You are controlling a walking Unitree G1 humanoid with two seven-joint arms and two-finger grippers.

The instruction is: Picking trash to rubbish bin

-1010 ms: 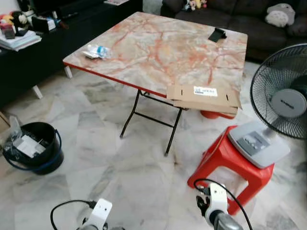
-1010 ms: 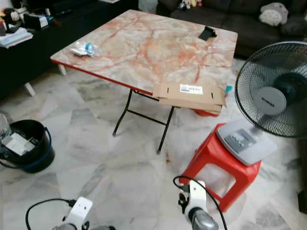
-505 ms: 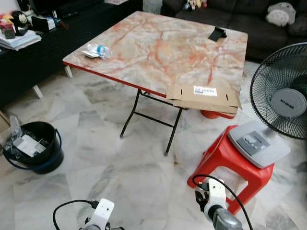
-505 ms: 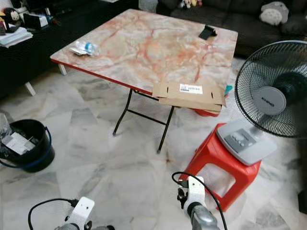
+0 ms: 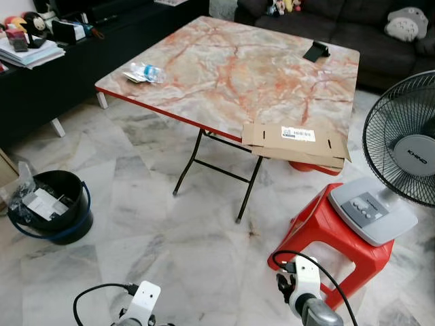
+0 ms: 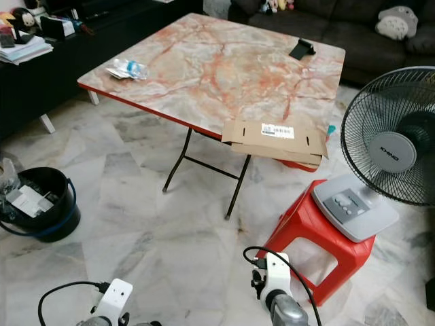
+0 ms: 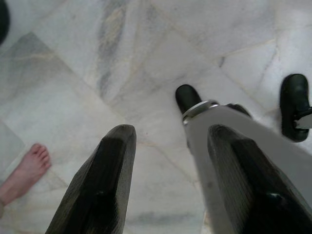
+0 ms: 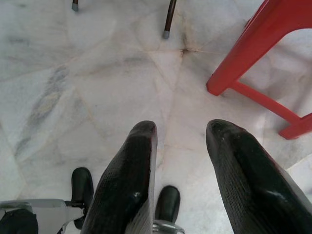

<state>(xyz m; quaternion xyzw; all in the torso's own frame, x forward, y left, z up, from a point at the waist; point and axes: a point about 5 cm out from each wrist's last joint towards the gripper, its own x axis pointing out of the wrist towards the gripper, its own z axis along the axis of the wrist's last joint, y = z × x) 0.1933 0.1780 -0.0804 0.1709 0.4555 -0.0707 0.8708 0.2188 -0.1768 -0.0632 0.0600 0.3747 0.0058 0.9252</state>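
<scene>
A flattened cardboard box [image 5: 296, 139] lies on the marble-top folding table [image 5: 231, 68], overhanging its near right edge. A crushed plastic bottle with wrappers [image 5: 144, 73] sits at the table's left corner. On the floor at the left stands the black bin with a blue rim [image 5: 71, 227], which holds paper and plastic scraps. Both arms hang low at the bottom of the eye views. My left gripper [image 7: 173, 134] is open over bare floor. My right gripper [image 8: 181, 127] is open too, with the floor and a red stool leg [image 8: 243, 53] in front of it.
A fan [image 5: 404, 153] stands on a red plastic stool [image 5: 326, 227] right of the table. A small black object [image 5: 317, 51] rests at the table's far side. A dark sofa [image 5: 340, 24] is behind and a black cabinet [image 5: 61, 64] at the left. A person's bare foot [image 7: 27, 168] is nearby.
The head camera has shifted a little, so the table and fan sit slightly lower and further right in the picture. Nothing on the table or floor has moved; both arms still hang.
</scene>
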